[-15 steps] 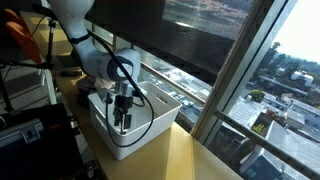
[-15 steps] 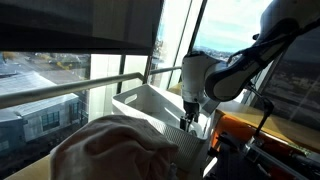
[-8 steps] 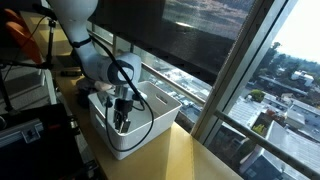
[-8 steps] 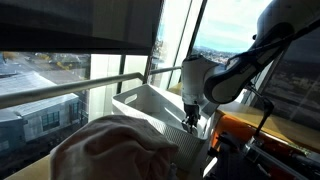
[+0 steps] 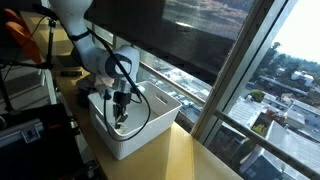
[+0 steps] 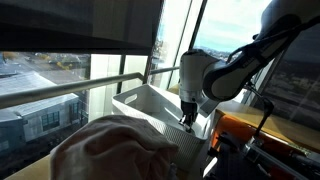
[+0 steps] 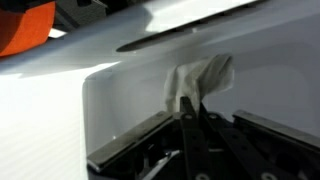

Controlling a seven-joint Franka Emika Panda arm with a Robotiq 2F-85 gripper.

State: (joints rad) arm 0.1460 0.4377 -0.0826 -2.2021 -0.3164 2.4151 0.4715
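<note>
My gripper (image 7: pixel 191 104) is shut on a crumpled white cloth (image 7: pixel 198 78), which bunches up just past the fingertips against the white inner wall of a bin (image 7: pixel 120 100). In both exterior views the arm reaches down into this white rectangular bin (image 5: pixel 140 137) (image 6: pixel 148 100), with the gripper (image 5: pixel 118 113) (image 6: pixel 185 119) low inside it. In those two views the bin walls and the gripper hide most of the cloth.
The bin stands on a wooden counter (image 5: pixel 190 155) along a large window (image 5: pixel 230 60). A heap of pale fabric (image 6: pixel 115 150) fills the foreground in an exterior view. An orange object (image 7: pixel 35 25) (image 5: pixel 15 35) lies beyond the bin, near cables and equipment.
The jaws have closed from wide open onto the white cloth. The gripper has stayed low in the bin, shifting only slightly.
</note>
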